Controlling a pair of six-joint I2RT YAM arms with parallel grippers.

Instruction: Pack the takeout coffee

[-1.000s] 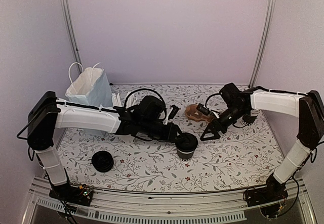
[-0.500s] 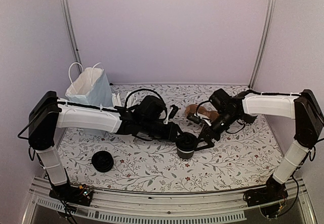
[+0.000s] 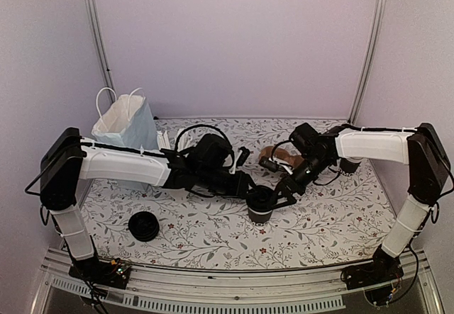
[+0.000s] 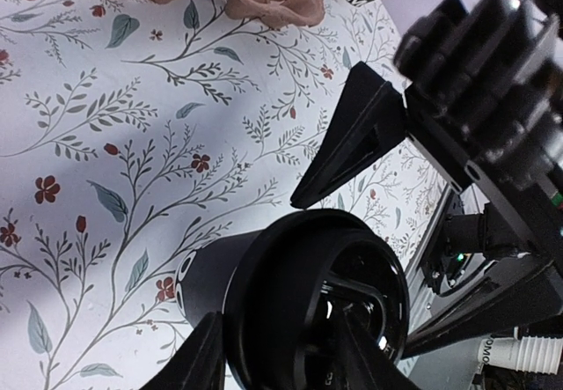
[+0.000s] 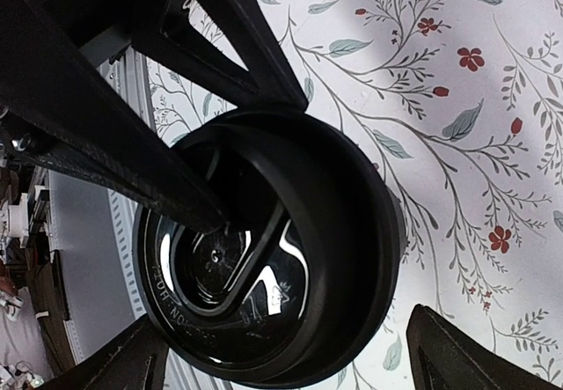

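The takeout coffee (image 3: 261,208), a small black cup with a black lid, stands on the flowered table (image 3: 213,239) near its middle. My left gripper (image 3: 253,193) reaches in from the left and is part open across the lid's rim. In the left wrist view, one finger is inside the lid's rim and one outside. My right gripper (image 3: 278,199) comes from the right and stands open. In the right wrist view its fingertips (image 5: 457,355) sit well clear on both sides of the lid (image 5: 308,231), without touching. The left fingers (image 5: 237,47) cross that view.
A white paper bag (image 3: 124,124) stands open at the back left. A low pile of black lids (image 3: 144,226) lies at the front left. A brown pulp cup carrier (image 3: 273,157) sits just behind the cup.
My right gripper has moved left and down to the cup, opened wider, and now straddles the lid. The left gripper and the cup have stayed put.
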